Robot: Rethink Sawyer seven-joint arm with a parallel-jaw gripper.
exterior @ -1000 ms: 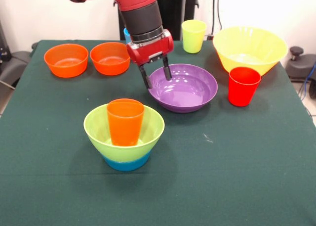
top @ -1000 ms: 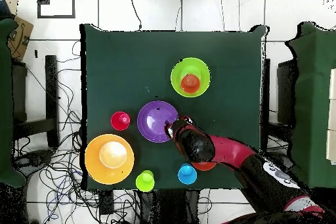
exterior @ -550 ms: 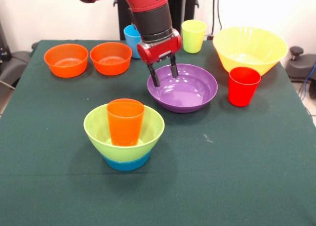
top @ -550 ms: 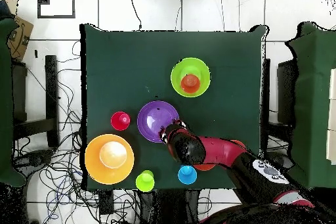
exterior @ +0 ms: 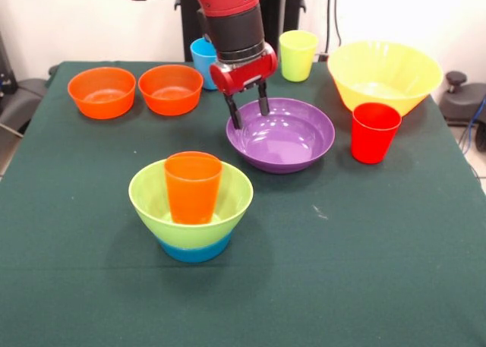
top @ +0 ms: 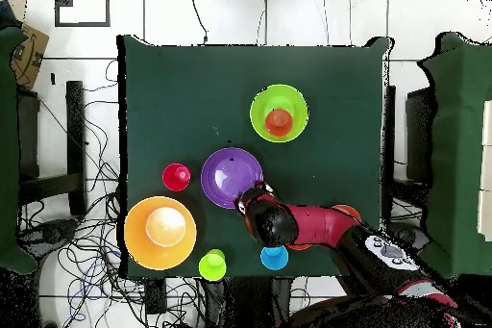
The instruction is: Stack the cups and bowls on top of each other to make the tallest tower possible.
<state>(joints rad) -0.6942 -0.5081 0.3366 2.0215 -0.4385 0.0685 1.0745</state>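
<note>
The tower stands at the front left: an orange cup (exterior: 192,187) sits upright inside the lime green bowl (exterior: 231,199), which rests on the small blue bowl (exterior: 194,250). From above, the same green bowl (top: 260,113) and orange cup (top: 279,122) show. My gripper (exterior: 248,111) is open and points down at the far-left rim of the wide purple bowl (exterior: 292,142), both fingers inside that rim. Nothing is between the fingers. In the overhead view the gripper (top: 247,199) is at the edge of the purple bowl (top: 226,172).
Two small orange bowls (exterior: 102,92) (exterior: 169,89) sit at the back left. The light blue cup (exterior: 203,58) and yellow-green cup (exterior: 298,55) stand at the back. The big yellow bowl (exterior: 383,74) is at the back right, with the red cup (exterior: 374,132) in front of it.
The gripper has shifted right and toward the far side along the purple bowl's rim, uncovering the light blue cup. It stayed open. No cup or bowl has moved.
</note>
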